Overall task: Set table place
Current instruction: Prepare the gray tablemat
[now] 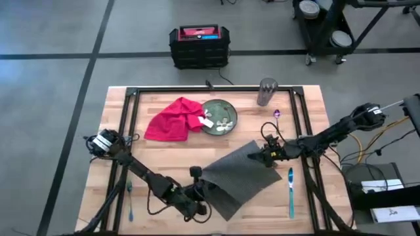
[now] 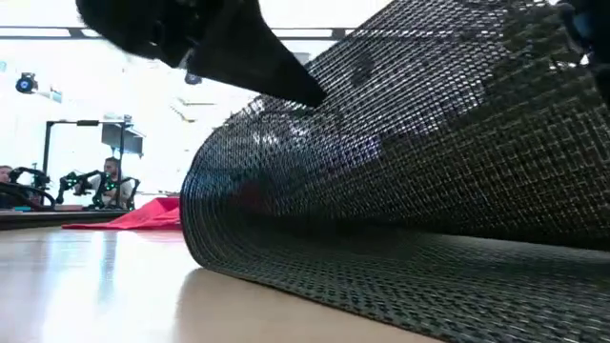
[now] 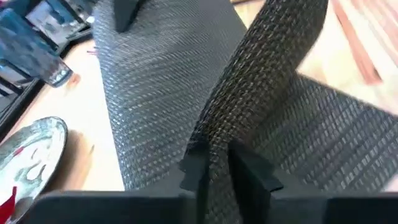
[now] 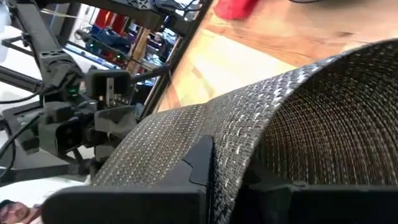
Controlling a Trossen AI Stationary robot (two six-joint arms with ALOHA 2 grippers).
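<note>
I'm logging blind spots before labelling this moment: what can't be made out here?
- Low view: the lifted placemat fills the picture and hides the plate and cutlery.
- High view: the object by the right gripper, near the cup, is too small to identify.
- Left wrist view: the plate is cut by the edge.

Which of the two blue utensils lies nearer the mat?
The right utensil, lying just off the mat's corner. The left utensil lies far off on the other side.

Even overhead light; bright, washed-out low-view background.
</note>
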